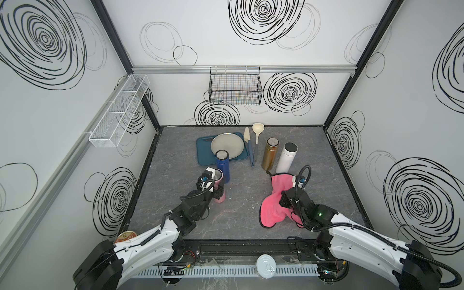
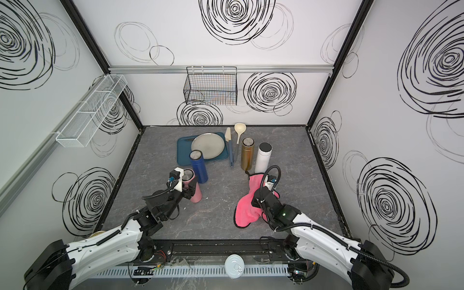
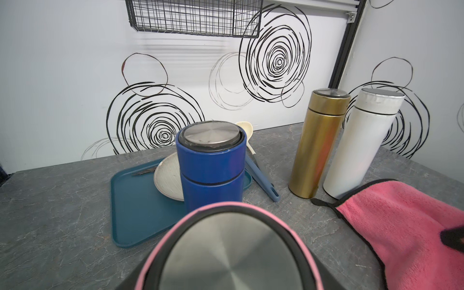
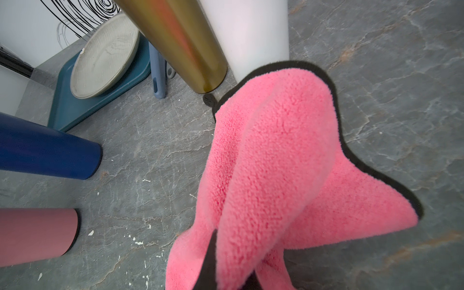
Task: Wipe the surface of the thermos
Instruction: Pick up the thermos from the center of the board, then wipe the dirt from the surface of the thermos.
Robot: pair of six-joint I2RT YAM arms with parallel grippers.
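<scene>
Left claw [image 1: 216, 187] clamped on pink thermos [image 1: 220, 198], upright at 9 o'clock on worktop [image 1: 175, 155], right claw [image 1: 286, 200] pinching cloth [image 1: 271, 209] at 4 o'clock — carry cloth over, wrap the wall, stroke top-down, grip steady.

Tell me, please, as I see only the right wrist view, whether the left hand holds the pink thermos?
Observer: Yes, the left hand is shut around the matte pink cylindrical thermos, which stands upright.
Operator: Thank you. Is it closed on top?
Observer: Yes, a brushed steel-topped lid sits on it.
Operator: And what about the other arm?
Observer: The right hand is shut on the fluffy pink black-edged cloth.
</scene>
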